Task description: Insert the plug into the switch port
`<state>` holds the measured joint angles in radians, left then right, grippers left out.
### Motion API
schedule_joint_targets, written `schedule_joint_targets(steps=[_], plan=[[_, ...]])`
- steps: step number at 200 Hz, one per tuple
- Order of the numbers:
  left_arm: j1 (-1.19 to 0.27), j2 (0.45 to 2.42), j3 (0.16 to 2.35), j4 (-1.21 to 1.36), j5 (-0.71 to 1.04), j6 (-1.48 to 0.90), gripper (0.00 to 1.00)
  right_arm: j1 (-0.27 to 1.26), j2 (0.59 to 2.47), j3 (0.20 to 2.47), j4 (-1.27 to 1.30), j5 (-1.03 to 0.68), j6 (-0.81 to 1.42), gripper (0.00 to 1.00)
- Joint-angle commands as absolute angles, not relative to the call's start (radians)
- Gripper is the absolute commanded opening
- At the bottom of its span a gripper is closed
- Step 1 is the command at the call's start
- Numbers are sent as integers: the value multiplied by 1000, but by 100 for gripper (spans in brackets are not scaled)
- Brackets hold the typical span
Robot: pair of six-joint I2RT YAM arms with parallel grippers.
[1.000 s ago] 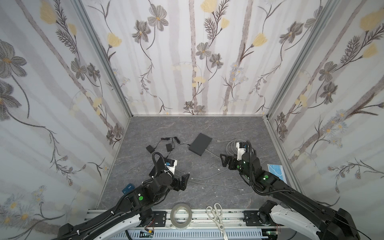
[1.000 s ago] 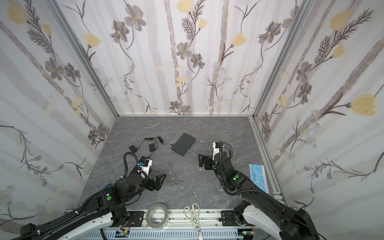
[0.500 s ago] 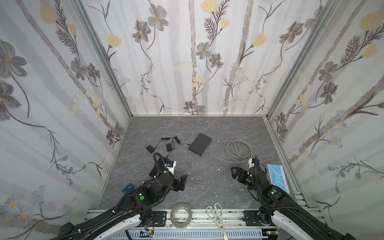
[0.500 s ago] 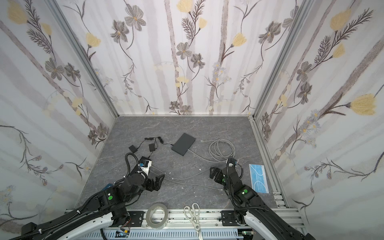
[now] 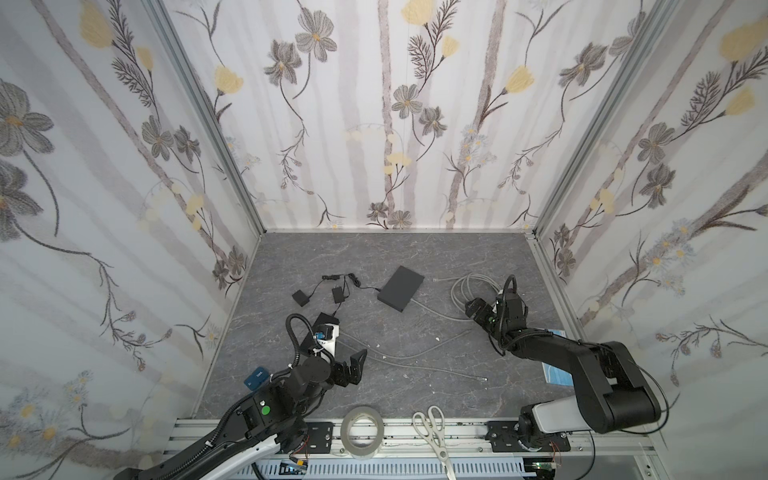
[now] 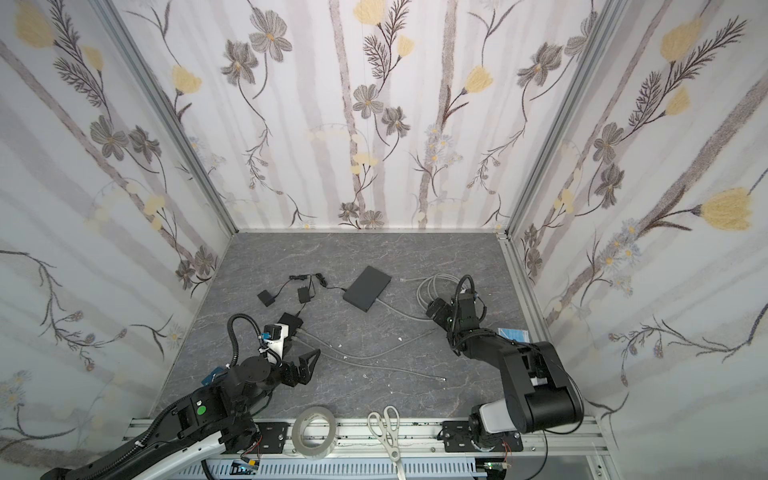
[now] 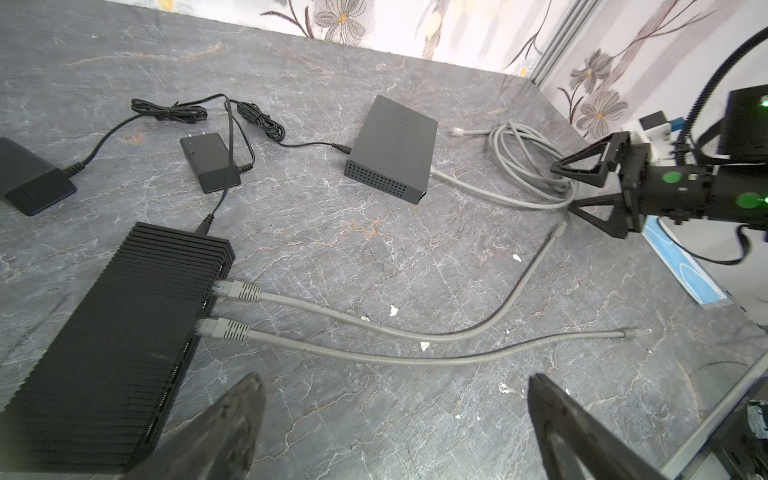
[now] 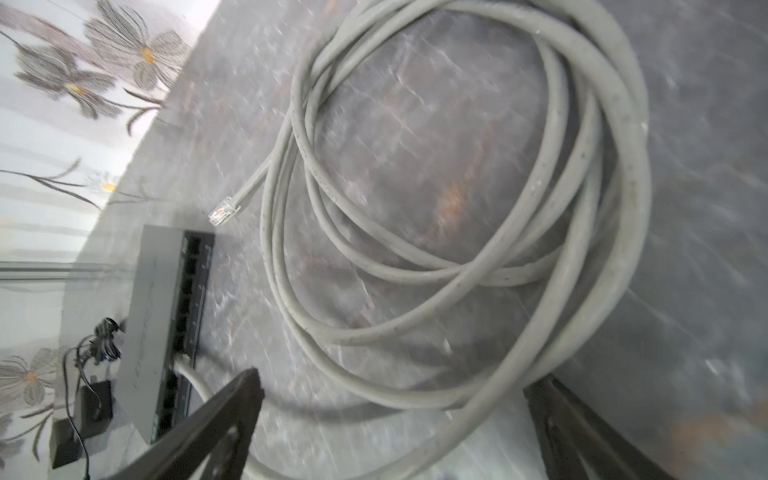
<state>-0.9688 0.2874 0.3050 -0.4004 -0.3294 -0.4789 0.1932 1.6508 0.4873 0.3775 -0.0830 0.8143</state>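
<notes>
Hovering over a grey coil (image 8: 457,266) near the right edge of the table (image 5: 415,253), the right gripper (image 7: 563,188) spreads its jaws wide, holding nothing. The plug (image 8: 219,214) lies free on the table, just beside the switch (image 8: 153,307) and its row of ports, not inserted. Another cable (image 8: 189,374) sits in one port. Toward the front left, the left gripper (image 7: 392,380) gapes wide and empty beside a ribbed black box (image 7: 116,324).

Top views overhead — wrist views low, sharing switch (image 7: 392,141).
</notes>
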Motion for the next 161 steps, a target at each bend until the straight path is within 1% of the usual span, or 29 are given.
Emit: schedule_joint_targets(steps=[1, 22, 42, 55, 77, 88, 100, 124, 138, 161], plan=[[-968, 233, 293, -438, -357, -497, 100, 192, 1702, 500, 404, -139, 811, 100], [-968, 205, 288, -448, -360, -497, 100, 192, 1697, 520, 420, -130, 739, 100], [-968, 218, 289, -441, -360, -495, 100, 192, 1660, 549, 356, -115, 697, 100], [-967, 233, 292, -436, -358, -494, 100, 192, 1606, 530, 320, -110, 701, 100], [-968, 247, 295, -432, -357, -497, 100, 218, 1428, 471, 225, -123, 668, 100], [-968, 248, 295, -431, -358, -496, 100, 273, 1336, 458, 151, -107, 642, 100], [-968, 248, 293, -430, -357, -495, 100, 372, 1257, 457, 62, -68, 621, 100], [-968, 257, 295, -424, -360, -493, 100, 554, 1182, 464, -98, -49, 630, 100], [-969, 263, 298, -424, -360, -495, 100, 643, 1145, 437, -167, -57, 685, 100], [-969, 266, 296, -422, -363, -497, 100, 777, 1067, 348, -191, -85, 807, 100]])
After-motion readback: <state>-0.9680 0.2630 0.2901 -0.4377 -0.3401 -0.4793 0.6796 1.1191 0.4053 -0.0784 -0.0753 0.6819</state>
